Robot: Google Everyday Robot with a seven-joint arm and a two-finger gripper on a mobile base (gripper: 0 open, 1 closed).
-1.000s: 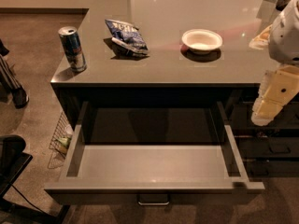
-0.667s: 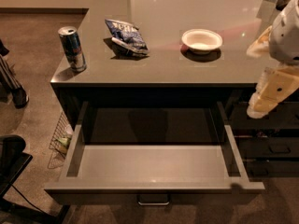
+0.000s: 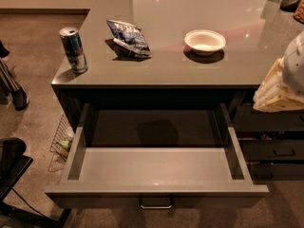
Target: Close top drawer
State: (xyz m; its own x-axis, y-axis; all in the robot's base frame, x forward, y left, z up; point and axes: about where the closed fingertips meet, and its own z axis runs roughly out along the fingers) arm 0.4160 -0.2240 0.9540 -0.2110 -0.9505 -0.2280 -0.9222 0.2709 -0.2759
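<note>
The top drawer [image 3: 156, 167] stands pulled far out under the grey counter. Its lighter grey inner box is empty. Its dark front faces me at the bottom, with a small metal bar pull [image 3: 156, 204] in the middle. My gripper [image 3: 278, 93] is a cream-coloured shape at the right edge of the view, above and to the right of the drawer's right side wall. It is apart from the drawer, and part of it is cut off by the frame.
On the counter [image 3: 166, 65] stand a drink can [image 3: 73, 50] at the left corner, a blue chip bag [image 3: 127, 37] and a white bowl [image 3: 204, 42]. Other dark drawer fronts [image 3: 278, 148] sit at the right. A wire basket [image 3: 61, 139] is on the floor at the left.
My gripper has moved down a little and toward the right edge. The drawer has not moved.
</note>
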